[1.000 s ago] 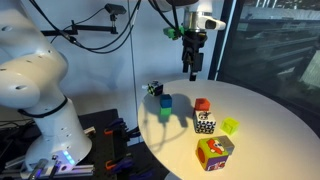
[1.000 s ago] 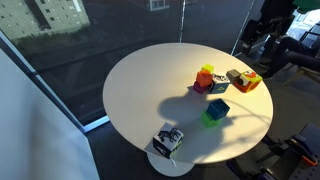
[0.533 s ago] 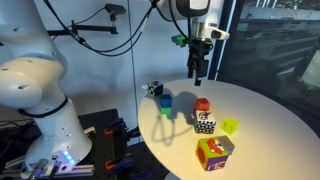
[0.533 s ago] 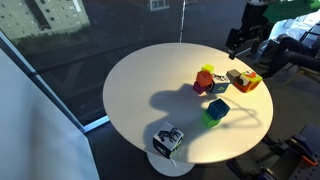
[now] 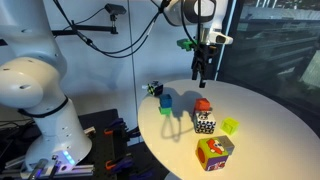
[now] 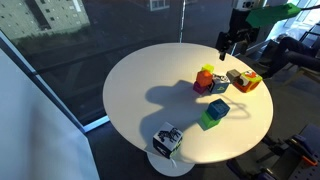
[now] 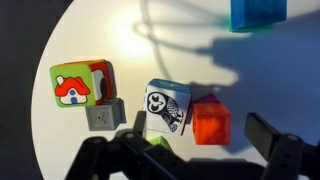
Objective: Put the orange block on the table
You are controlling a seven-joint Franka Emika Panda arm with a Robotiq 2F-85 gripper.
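The orange block stands mid-table, pressed against a black-and-white patterned cube; a magenta edge shows under it in the wrist view, so it seems to rest on another block. It also shows in an exterior view and in the wrist view, beside the owl-patterned cube. My gripper hangs open and empty well above the block. In the wrist view the gripper has the block between its fingers, far below. The round cream table holds everything.
A multicoloured picture cube has a grey cube beside it. A blue cube on a green one. A yellow-green piece. A small patterned cube sits at the table's edge.
My gripper has moved across the table to a spot above the orange block and a little lower. The blocks have not moved.
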